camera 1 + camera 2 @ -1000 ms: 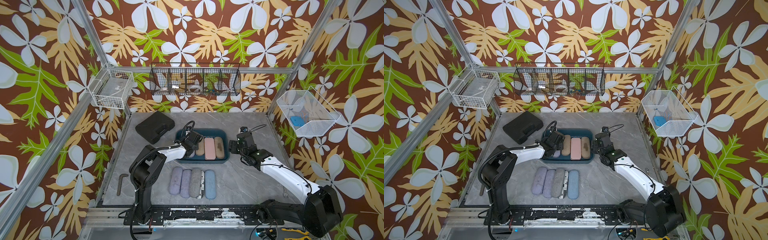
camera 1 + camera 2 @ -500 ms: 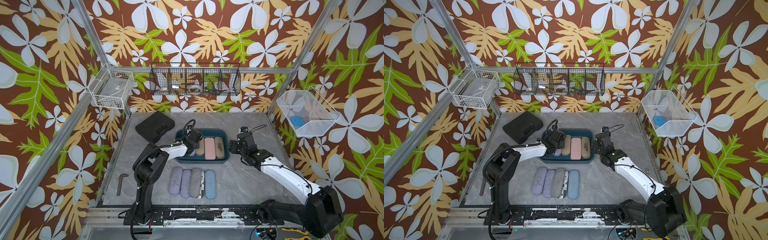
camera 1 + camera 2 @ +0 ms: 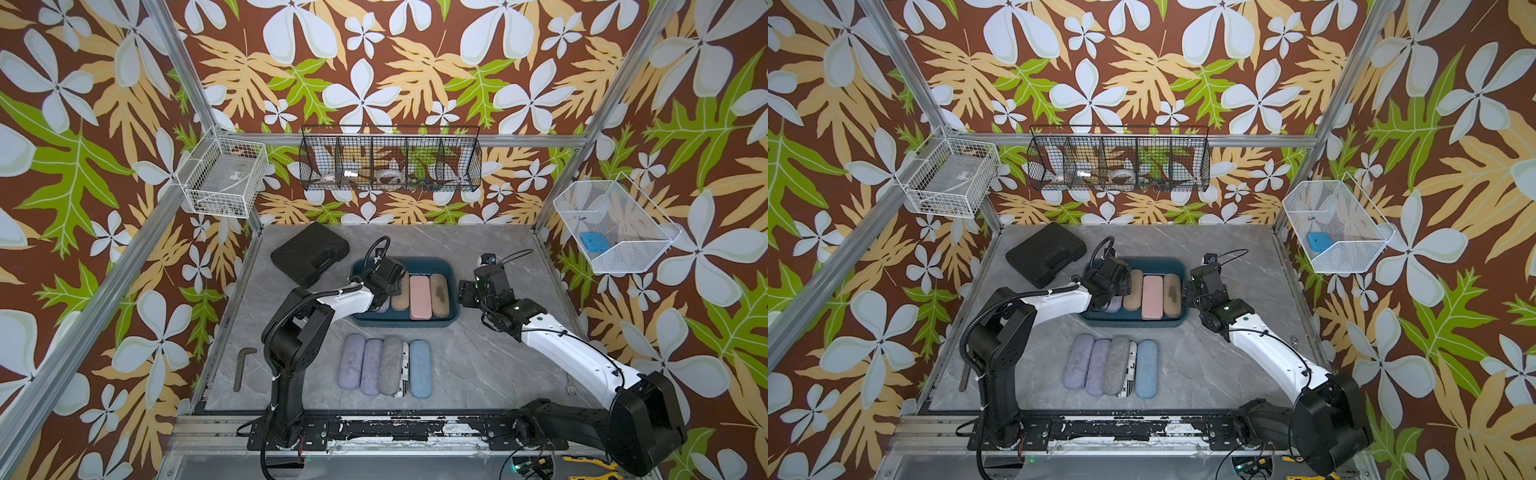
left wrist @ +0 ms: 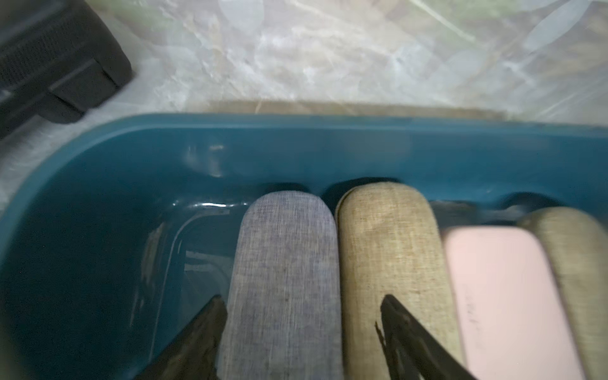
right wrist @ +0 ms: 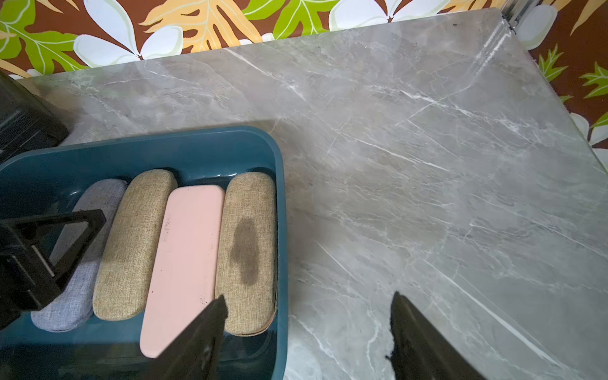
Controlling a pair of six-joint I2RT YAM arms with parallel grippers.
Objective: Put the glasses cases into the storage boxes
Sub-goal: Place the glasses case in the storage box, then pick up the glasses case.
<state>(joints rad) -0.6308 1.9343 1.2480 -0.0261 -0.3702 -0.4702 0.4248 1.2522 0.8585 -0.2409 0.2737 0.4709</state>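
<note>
Teal tub (image 3: 405, 319) sits mid-table, long side facing the arms. Four cases lie flat inside it, side by side, their long axes running front to back. From the left arm's side these are a lavender-grey case (image 4: 283, 263), a tan case (image 4: 385, 246), a pink case (image 4: 503, 296) and a stained tan case (image 5: 250, 246) with a dark blotch on top. The stained one lies against the tub's wall on the right arm's side. The tub floor is bare on the other side of the lavender-grey case.

Left jaws are down inside the tub, straddling the lavender-grey case. They stand released: one tip is just beside the case's edge, while the other hangs over the neighbouring tan case, clear of the lavender-grey one. Nothing is gripped.

Right jaws are parted and empty, hanging just outside the middle of the tub's right end wall over the grey marble table (image 3: 478, 365).

Five more cases wait in a tight row on the table in front of the tub:
- first lavender case (image 3: 351, 360)
- second lavender case (image 3: 371, 365)
- grey case (image 3: 391, 365)
- print case (image 3: 404, 370), showing only as a narrow strip
- light blue case (image 3: 419, 368)

A large black case (image 3: 309, 253) lies behind the tub, on the left arm's side.
</note>
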